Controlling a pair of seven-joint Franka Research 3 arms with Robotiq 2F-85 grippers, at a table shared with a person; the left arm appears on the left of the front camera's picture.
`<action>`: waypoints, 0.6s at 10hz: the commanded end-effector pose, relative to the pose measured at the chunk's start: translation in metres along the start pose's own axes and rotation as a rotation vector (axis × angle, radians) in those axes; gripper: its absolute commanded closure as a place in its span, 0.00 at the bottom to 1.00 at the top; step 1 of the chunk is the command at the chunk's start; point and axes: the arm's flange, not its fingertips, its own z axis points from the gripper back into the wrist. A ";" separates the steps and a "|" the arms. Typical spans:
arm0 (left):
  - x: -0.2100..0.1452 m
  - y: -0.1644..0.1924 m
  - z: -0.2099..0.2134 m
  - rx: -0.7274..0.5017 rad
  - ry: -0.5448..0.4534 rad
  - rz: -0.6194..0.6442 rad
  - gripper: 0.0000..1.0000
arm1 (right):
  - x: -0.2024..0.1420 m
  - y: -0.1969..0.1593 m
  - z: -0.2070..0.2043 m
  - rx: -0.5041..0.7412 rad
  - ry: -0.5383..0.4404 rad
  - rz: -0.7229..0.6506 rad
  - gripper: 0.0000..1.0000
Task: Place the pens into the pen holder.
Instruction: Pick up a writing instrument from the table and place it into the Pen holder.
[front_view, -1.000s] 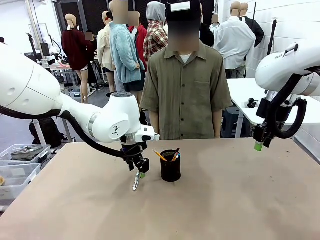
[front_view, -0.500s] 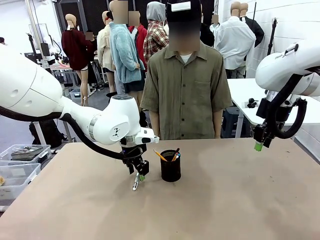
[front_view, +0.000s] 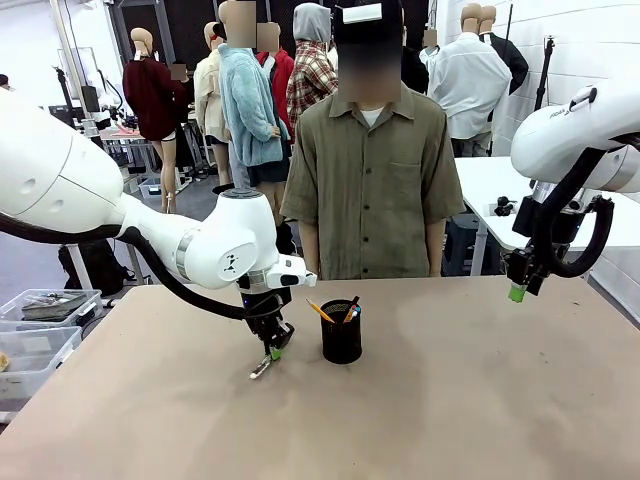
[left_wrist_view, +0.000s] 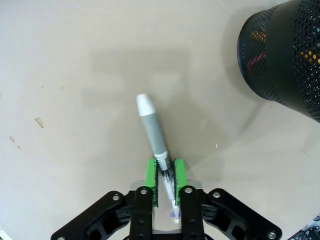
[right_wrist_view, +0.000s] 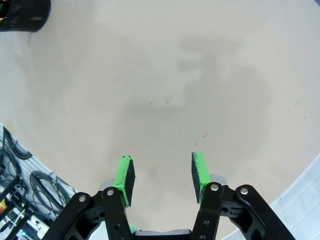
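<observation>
The black mesh pen holder stands at the table's middle with the orange-yellow pencil and the dark pen with a pink-red tip leaning inside it. Just left of it my left gripper is shut on the silver-white pen, which slants down and left below the fingers. In the left wrist view the pen juts out from between the green pads, and the holder sits at upper right. My right gripper hangs open high over the table's right side, its pads apart over bare table.
A person in an olive shirt stands at the table's far edge, right behind the holder. Clear plastic bins sit off the table's left side. A white table stands behind at the right.
My left gripper has lowered slightly and turned, so the silver-white pen now slants further left instead of hanging almost straight down. The right arm has not moved.
</observation>
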 end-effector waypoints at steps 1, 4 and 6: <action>-0.001 0.003 0.004 -0.021 0.020 -0.013 1.00 | -0.003 0.000 -0.001 -0.004 -0.001 0.007 0.41; -0.002 -0.001 0.002 0.001 0.055 -0.062 1.00 | -0.003 0.000 -0.001 -0.004 -0.001 0.007 0.41; -0.014 0.006 0.023 -0.005 -0.030 -0.059 1.00 | -0.003 0.000 -0.001 -0.004 -0.001 0.007 0.41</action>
